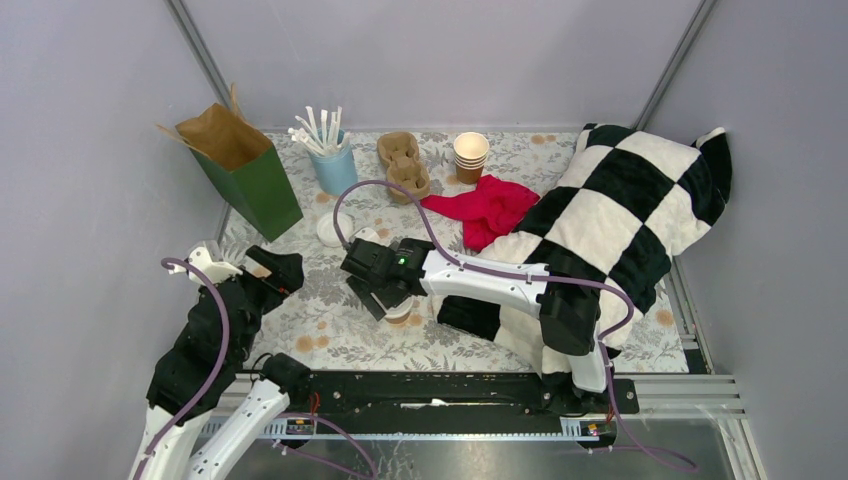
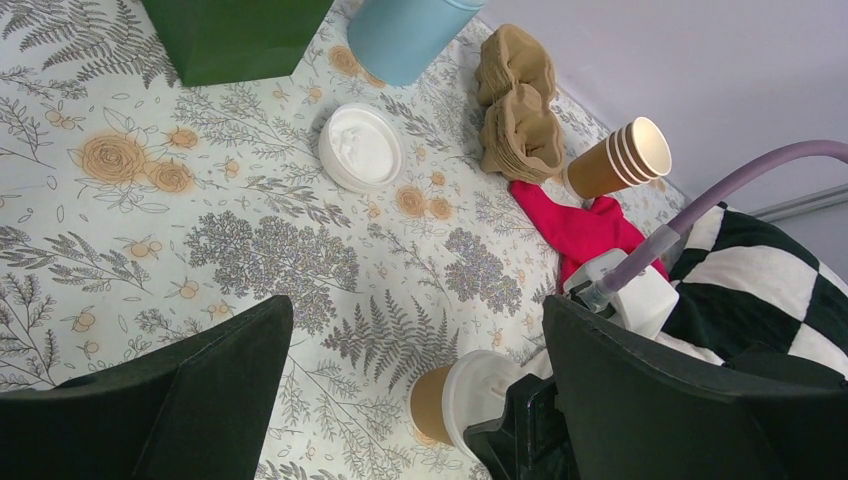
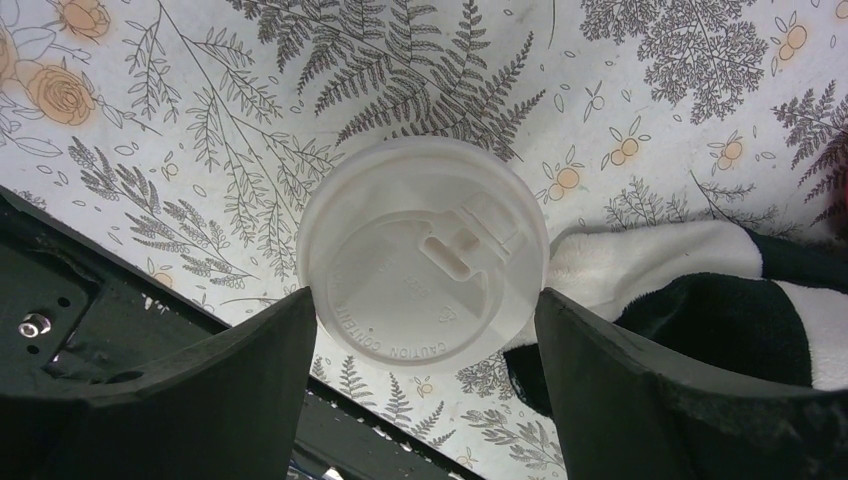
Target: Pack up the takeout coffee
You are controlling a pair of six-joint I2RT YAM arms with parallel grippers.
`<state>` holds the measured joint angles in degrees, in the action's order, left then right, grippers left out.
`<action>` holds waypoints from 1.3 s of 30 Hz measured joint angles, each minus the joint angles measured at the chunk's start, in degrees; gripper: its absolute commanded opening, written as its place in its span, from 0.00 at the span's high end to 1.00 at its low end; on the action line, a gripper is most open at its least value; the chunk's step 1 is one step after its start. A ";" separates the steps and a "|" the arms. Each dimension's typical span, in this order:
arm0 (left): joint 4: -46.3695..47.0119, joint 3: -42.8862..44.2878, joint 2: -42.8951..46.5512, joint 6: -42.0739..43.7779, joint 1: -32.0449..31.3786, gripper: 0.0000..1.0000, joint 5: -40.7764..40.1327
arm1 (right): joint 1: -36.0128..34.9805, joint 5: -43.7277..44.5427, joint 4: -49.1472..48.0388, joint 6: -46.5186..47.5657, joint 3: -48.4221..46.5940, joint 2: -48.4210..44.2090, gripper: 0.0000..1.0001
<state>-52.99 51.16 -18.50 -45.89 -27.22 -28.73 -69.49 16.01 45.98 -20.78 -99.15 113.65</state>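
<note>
The takeout coffee, a brown paper cup with a white lid, stands on the floral tablecloth just left of the pillow's near corner; it is also visible as the coffee. My right gripper straddles it from above, and both black fingers touch the lid's rim. Off to the left, my left gripper hovers open over the cloth with nothing between its fingers. The green paper bag stands open at the back left.
A loose white lid lies near the bag. Behind it are a blue cup of straws, brown cup carriers and stacked lidless cups. A red cloth and a checkered pillow fill the right side.
</note>
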 measured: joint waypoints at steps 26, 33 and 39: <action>0.37 -0.17 -0.02 0.44 0.00 0.01 0.28 | 25.22 2.89 -10.32 7.58 -2.01 3.67 0.18; 0.55 -0.28 -0.02 0.48 0.00 0.01 0.46 | 27.67 2.32 -11.04 8.70 -3.67 5.07 0.14; 0.90 -0.74 -0.33 0.66 0.00 0.01 0.61 | 27.82 1.62 -10.99 9.31 -3.93 5.27 0.00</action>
<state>-52.10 50.41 -18.83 -45.23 -27.22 -28.12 -41.67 17.63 34.98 -11.46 -103.09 118.91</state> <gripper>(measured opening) 0.988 0.952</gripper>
